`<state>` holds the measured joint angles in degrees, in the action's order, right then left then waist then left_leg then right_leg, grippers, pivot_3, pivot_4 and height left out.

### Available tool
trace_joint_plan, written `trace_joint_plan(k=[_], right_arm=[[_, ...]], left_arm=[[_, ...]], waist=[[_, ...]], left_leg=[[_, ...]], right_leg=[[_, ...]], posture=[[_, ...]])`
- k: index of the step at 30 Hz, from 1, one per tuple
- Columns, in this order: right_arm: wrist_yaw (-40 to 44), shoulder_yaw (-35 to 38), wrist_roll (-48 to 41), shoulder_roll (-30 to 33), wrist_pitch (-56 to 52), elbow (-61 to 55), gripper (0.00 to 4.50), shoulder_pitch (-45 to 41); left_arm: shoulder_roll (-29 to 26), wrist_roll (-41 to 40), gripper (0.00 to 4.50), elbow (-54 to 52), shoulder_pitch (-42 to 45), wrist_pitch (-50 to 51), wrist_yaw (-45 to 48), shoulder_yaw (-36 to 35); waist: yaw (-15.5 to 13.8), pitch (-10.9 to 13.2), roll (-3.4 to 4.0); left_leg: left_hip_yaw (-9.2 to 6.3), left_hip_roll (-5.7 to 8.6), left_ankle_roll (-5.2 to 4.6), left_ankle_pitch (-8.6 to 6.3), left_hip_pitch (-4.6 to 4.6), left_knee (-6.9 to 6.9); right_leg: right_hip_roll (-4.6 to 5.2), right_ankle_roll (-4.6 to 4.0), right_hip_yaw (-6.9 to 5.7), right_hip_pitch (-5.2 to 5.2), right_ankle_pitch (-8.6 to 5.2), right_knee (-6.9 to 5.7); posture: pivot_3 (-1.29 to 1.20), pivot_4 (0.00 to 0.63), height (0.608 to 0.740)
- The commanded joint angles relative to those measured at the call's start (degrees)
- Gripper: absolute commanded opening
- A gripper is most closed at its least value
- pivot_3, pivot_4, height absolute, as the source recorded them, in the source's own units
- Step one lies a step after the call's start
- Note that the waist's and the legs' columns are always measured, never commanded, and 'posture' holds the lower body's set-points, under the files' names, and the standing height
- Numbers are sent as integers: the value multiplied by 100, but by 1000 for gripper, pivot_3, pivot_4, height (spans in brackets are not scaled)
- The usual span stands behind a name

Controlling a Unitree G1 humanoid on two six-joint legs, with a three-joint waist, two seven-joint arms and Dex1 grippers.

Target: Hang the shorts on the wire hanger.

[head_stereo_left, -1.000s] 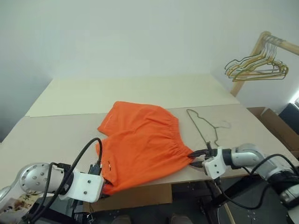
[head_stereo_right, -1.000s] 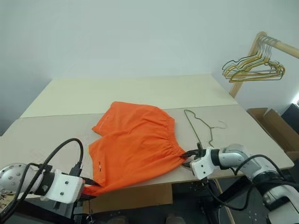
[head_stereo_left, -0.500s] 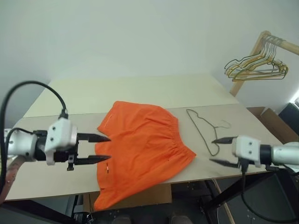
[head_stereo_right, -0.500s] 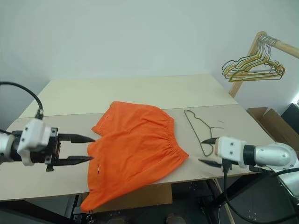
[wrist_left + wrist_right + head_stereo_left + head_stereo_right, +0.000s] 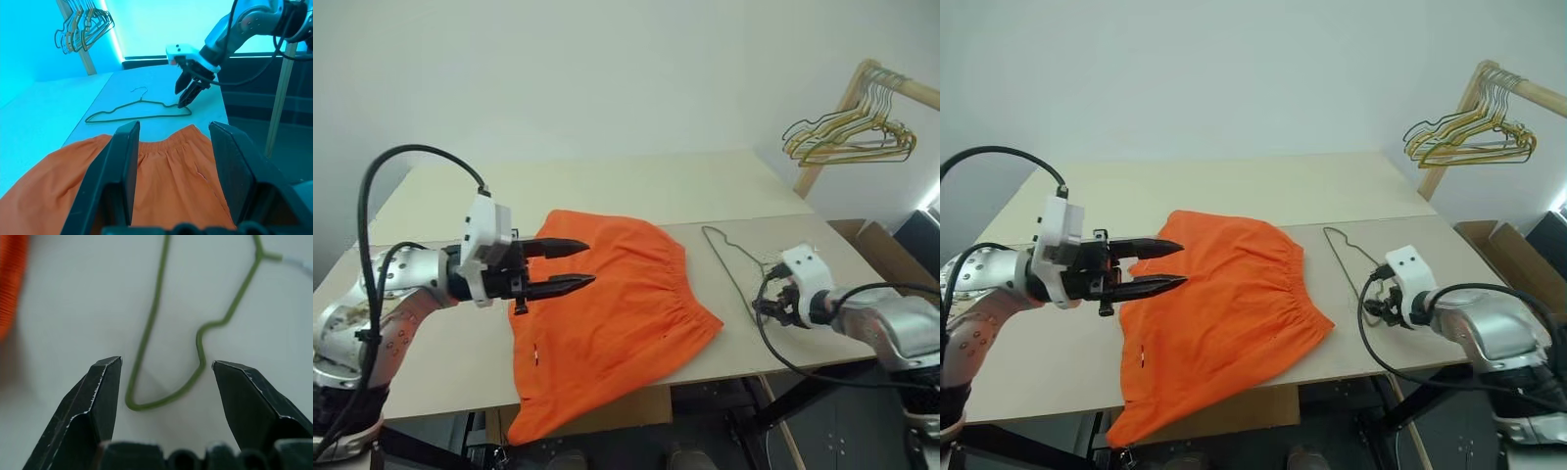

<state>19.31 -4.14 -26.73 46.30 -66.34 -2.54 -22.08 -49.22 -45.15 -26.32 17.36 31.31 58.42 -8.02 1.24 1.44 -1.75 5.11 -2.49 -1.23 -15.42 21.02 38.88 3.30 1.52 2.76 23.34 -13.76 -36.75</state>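
Note:
The orange shorts lie flat on the table, one leg drooping over the front edge. My left gripper hovers level over their left part, open and holding nothing; the left wrist view looks past its fingers at the shorts. The thin green wire hanger lies on the table to the right of the shorts. My right gripper tips down over the hanger's near corner, open, with the wire showing between its fingertips.
The cream table stretches back to the wall. A wooden rack with a bunch of yellow and green hangers stands at the far right. A cardboard box sits beyond the table's right edge.
Both grippers let go of the shorts and opened. The left rose and swung in over the shorts. The right moved right and tipped down over the hanger's near corner.

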Motion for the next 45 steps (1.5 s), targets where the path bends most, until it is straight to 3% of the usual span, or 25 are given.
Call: trace_joint_plan(k=[1, 12, 16, 23, 32, 39, 44, 45], right_arm=[[-338, -46, 491, -301, -119, 643, 3459, -498], [-358, 206, 1016, -871, -83, 2145, 3459, -1090], [-281, 308, 986, -979, -386, 2407, 2569, -1151], [-286, 520, 1042, -1138, -671, 2468, 160, -1002], [-213, 361, 1400, -1061, -347, 1754, 43, -701], [-69, -447, 2646, -129, 2440, -203, 43, 74], [-166, -813, 3846, 572, 5053, -513, 43, 236], [-311, -907, 4188, 710, 5642, -377, 11, 200]], left_arm=[[57, 13, 2441, -146, 117, 12, -51, 38], [47, -84, 2441, -415, -116, 93, -137, -117], [31, -77, 2441, -472, -170, 116, -138, -185], [23, -31, 2441, -494, -223, 101, -110, -230], [52, 14, 2441, -429, -146, 68, -50, -161], [136, 203, 2441, -46, 293, 59, -138, -59], [120, 177, 2441, 589, 985, 341, -47, 47], [105, 169, 2605, 735, 1106, 367, 40, 60]], waist=[[24, 0, 0], [102, -3, -5], [93, -16, -24], [33, -27, -42], [-35, -38, -59], [-34, -8, -12], [51, 5, 7], [72, 5, 7]], left_leg=[[0, 1, 0, 0, 11, 4], [-10, 5, -1, 0, 7, 8], [-15, 5, -1, 1, 1, 10], [-18, 3, -1, 0, 3, 9], [-16, 0, 0, 0, 3, 9], [-15, 10, -1, 0, 16, 9], [-15, 13, -1, 0, 17, 6], [-13, 14, -1, 0, 17, 5]], right_leg=[[0, 3, 0, 10, 2, 0], [2, 8, -9, -8, 5, 7], [2, 9, -13, -18, 6, 6], [2, 10, -22, -20, 5, 11], [1, 13, -26, -19, 2, 12], [11, 42, -23, -5, -14, 15], [5, 55, -15, 7, -20, 10], [4, 56, -16, 7, -21, 10]], posture=[[-15, 0, 740], [25, 0, 740], [33, 0, 740], [43, 0, 740], [30, 0, 740], [12, 0, 740], [-1, 0, 740], [-2, 0, 740]])
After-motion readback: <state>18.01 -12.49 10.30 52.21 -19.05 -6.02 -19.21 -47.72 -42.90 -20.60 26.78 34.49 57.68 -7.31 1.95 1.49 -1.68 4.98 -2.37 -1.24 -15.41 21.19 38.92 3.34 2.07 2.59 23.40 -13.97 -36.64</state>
